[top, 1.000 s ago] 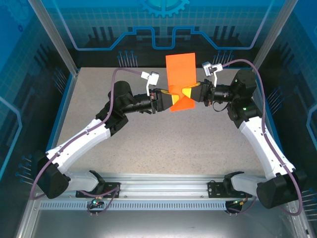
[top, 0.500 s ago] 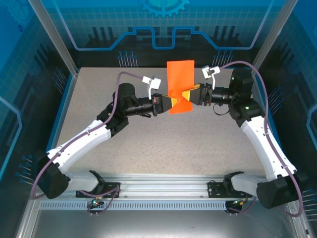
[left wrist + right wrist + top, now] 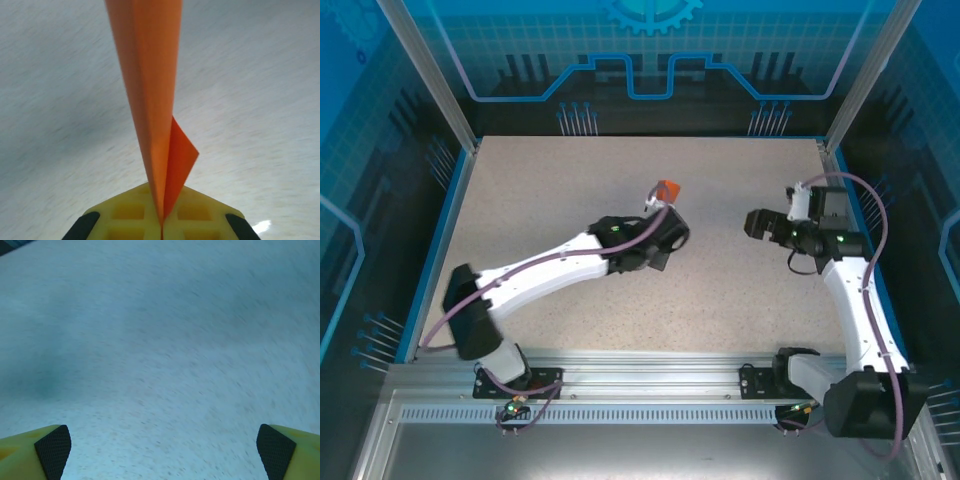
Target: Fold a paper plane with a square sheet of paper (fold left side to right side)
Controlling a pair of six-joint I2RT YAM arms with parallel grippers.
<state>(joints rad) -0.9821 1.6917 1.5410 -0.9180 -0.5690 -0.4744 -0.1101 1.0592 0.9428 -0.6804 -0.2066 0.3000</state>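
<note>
L pincer (image 3: 161,222): orange paper (image 3: 149,75) betw. jaws

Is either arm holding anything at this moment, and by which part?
The left jaws pinch the folded orange paper by its near end; the rest sticks out ahead. The right jaws stand open, holding nothing.

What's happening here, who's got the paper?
The left end effector has it. Its jaws are shut on the orange paper, which is folded into a narrow pointed shape and sticks straight out from between the fingers, near the middle of the table. The right end effector is wide open and holds nothing, off toward the right side of the table.
</note>
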